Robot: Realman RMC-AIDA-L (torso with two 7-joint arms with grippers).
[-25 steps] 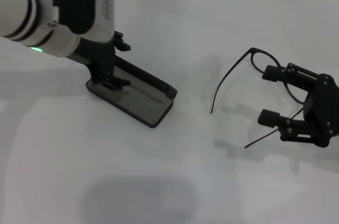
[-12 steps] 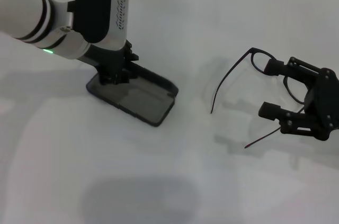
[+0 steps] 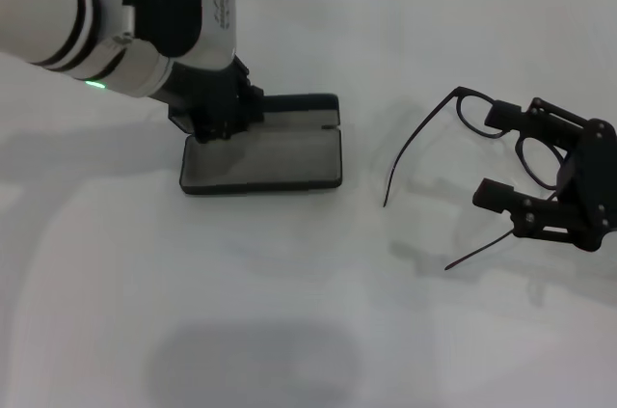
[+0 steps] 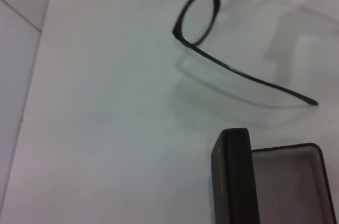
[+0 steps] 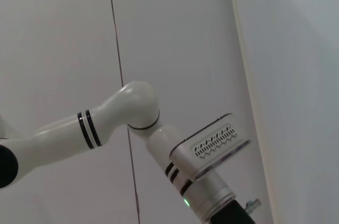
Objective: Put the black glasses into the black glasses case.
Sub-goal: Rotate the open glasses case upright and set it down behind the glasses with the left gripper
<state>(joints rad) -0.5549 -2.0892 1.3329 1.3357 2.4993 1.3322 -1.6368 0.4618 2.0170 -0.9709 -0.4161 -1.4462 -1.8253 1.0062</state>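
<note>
The black glasses case (image 3: 280, 157) lies open on the white table, grey lining up, its lid (image 4: 233, 181) standing on edge along the far side. My left gripper (image 3: 212, 123) is at the case's left end, shut on its edge. The black glasses (image 3: 459, 93) rest unfolded to the right of the case, one temple arm curving toward it. In the left wrist view a lens (image 4: 198, 17) and that temple arm show beyond the lid. My right gripper (image 3: 496, 157) hovers open at the glasses' front frame, one finger over the bridge between the lenses.
A white tabletop (image 3: 289, 312) stretches bare in front of both things. The gap between case and glasses is about half a hand's width. The right wrist view shows only my left arm (image 5: 206, 166) against a pale wall.
My left gripper has swung the case round and to the right, so it now lies square to the table instead of slanted. The right gripper and the glasses have hardly moved.
</note>
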